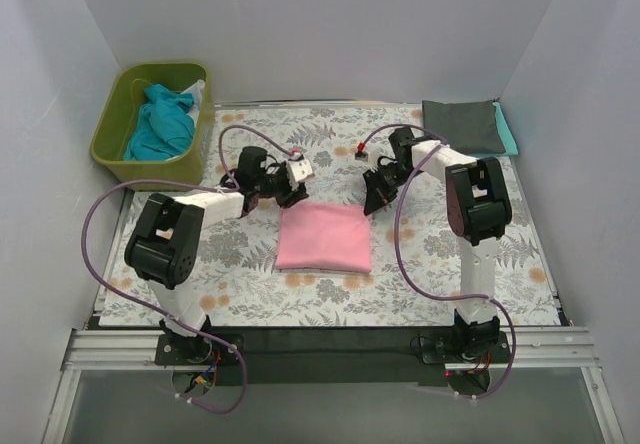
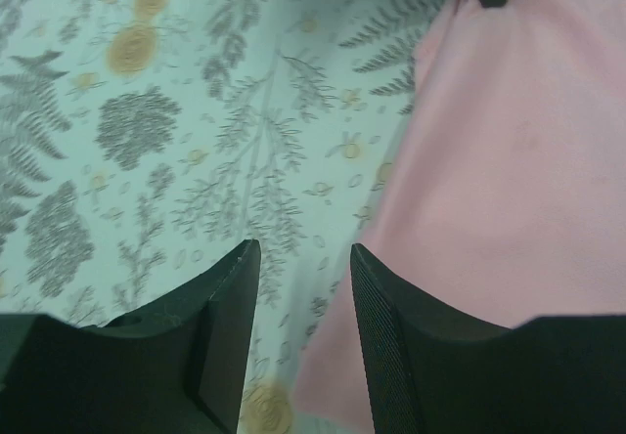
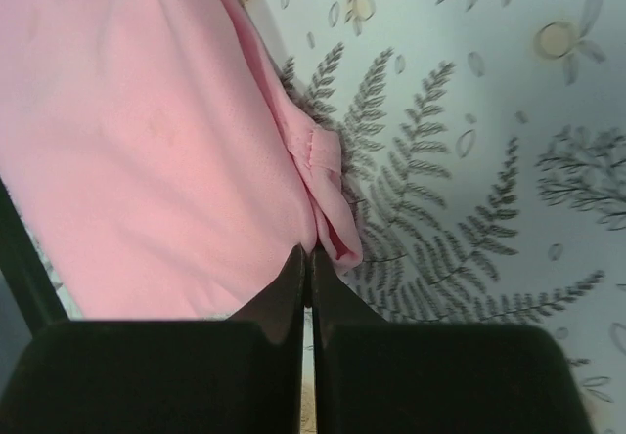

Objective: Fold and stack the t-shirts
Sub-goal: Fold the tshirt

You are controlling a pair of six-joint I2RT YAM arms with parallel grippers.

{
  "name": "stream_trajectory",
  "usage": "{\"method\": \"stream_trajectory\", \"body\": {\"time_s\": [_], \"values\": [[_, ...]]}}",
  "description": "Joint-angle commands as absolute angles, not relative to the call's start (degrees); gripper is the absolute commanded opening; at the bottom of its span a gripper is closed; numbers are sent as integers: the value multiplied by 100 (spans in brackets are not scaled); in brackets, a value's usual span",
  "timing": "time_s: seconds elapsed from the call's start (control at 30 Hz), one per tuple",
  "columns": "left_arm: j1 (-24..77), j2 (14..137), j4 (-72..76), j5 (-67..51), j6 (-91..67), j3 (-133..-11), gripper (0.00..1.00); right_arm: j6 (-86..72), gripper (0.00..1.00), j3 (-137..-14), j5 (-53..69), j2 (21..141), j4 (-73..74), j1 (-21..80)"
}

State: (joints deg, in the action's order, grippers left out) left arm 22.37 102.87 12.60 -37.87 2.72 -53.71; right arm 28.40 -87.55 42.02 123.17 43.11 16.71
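Looking over the table, I judge the pink shirt [image 1: 324,236] folded: it lies as a flat, tidy rectangle in the middle of the flowered table cloth [image 1: 330,129], between my two arms. At the far right corner a dark grey shirt [image 1: 460,124] sits folded on top of a teal one [image 1: 511,136], whose edge shows along its right side, so that looks like the stack in progress. At the far left the green tub [image 1: 105,149] holds more teal shirts [image 1: 158,126] in a crumpled heap, not yet touched.

My left gripper [image 2: 303,258] hovers at the pink shirt's far left corner with its jaws partly apart and nothing between them. I see bare cloth in the gap, and the pink edge runs just under the inner finger. My right gripper [image 3: 308,253] is at the far right corner, jaws pressed fully together, tips right against the rolled hem. I cannot tell whether any fabric is nipped there.

By my reckoning the job is roughly half done. The pink shirt needs carrying over onto the grey one, and then the teal shirts in the tub need folding and stacking.
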Motion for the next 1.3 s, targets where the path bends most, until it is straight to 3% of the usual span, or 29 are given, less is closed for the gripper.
{"method": "stream_trajectory", "body": {"time_s": [0.0, 0.2, 0.23, 0.27, 0.43, 0.6, 0.83, 1.1, 1.27], "values": [[1795, 9668, 801, -3937, -859, -5870, 40, 2743, 1, -9210, 3841, 12506, 4104, 1626], [1179, 9387, 185, -4728, -2973, -6126, 38, 2514, 4, -9588, 3639, 12516, 4070, 1600], [1134, 9361, 185, -4842, -3258, -6100, 37, 2453, 10, -9650, 3647, 12420, 4069, 1591], [1099, 9326, 202, -5060, -3591, -6065, 35, 2322, 24, -9720, 3639, 12358, 4078, 1591], [1090, 9053, 570, -5475, -5418, -5513, 32, 2074, 40, -9695, 3753, 11656, 4061, 1600], [1186, 9281, 966, -5362, -6274, -5344, 30, 1803, 38, -9010, 4428, 11031, 3973, 1608], [1222, 10502, 1047, -4782, -6812, -5704, 24, 1108, 35, -7463, 5879, 10661, 3209, 2082], [959, 11724, 563, -4483, -6636, -6283, 21, 1318, 29, -7110, 5415, 11741, 2725, 2197], [633, 11595, 510, -4798, -6373, -6591, 21, 1301, 30, -7488, 5326, 11479, 2768, 2206]]}}
